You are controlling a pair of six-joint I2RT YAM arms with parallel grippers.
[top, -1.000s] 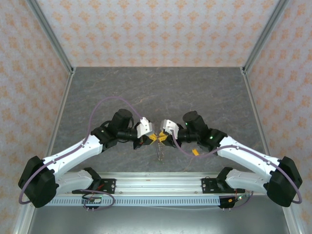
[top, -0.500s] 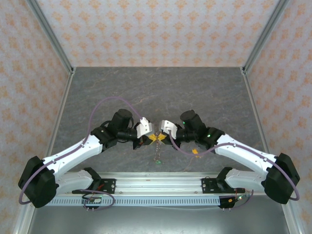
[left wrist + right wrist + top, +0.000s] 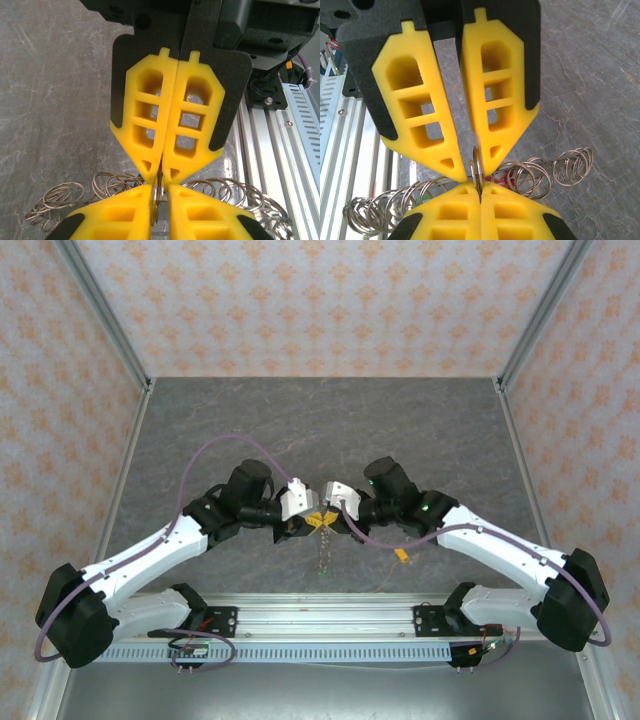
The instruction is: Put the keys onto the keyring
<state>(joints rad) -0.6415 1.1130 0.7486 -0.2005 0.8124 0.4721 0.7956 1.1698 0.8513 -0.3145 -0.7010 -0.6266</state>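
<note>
The right claw [image 3: 479, 186] pinches the keyring [image 3: 476, 167] tight and the left claw [image 3: 160, 189] looks a crack apart around it, so hold steady and don't tug.

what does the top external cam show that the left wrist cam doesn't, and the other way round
Top external adds: both arms whole, the left arm and the right arm, and the patterned walls around the workspace.
Left wrist adds: close detail. A metal ring is pinched in the shut tips of the right gripper. Its lower part sits in a narrow gap between the tips of the left gripper.
Both: the grippers meeting tip to tip, the chain of rings by them, the grey table, the rail.
</note>
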